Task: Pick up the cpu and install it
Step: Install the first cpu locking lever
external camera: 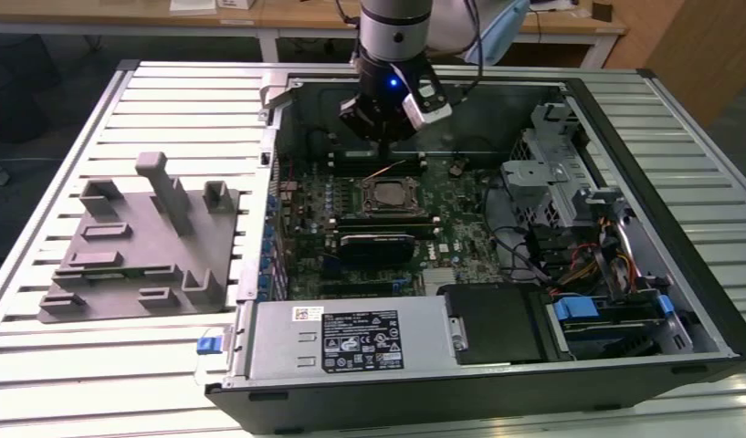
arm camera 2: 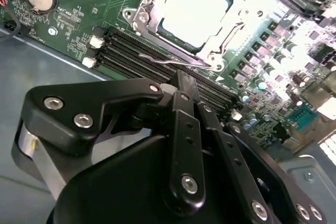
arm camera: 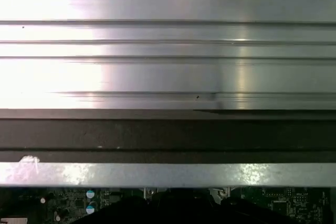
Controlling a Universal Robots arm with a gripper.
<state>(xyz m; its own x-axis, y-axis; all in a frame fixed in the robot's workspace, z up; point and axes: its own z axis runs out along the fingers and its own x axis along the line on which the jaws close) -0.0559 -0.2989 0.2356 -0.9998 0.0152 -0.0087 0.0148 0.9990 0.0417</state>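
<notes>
The cpu (arm camera 2: 194, 11) lies flat in its socket on the green board (arm camera 2: 63, 30) inside the computer case (external camera: 665, 228). The gripper (external camera: 383, 137) hangs above it, pressed together, holding nothing. The placing looks done; the socket lever (arm camera 2: 168, 60) looks unlatched.

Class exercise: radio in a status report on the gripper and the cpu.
Gripper above motherboard, fingers shut, empty. Cpu sits in socket. Nothing in the way.
</notes>
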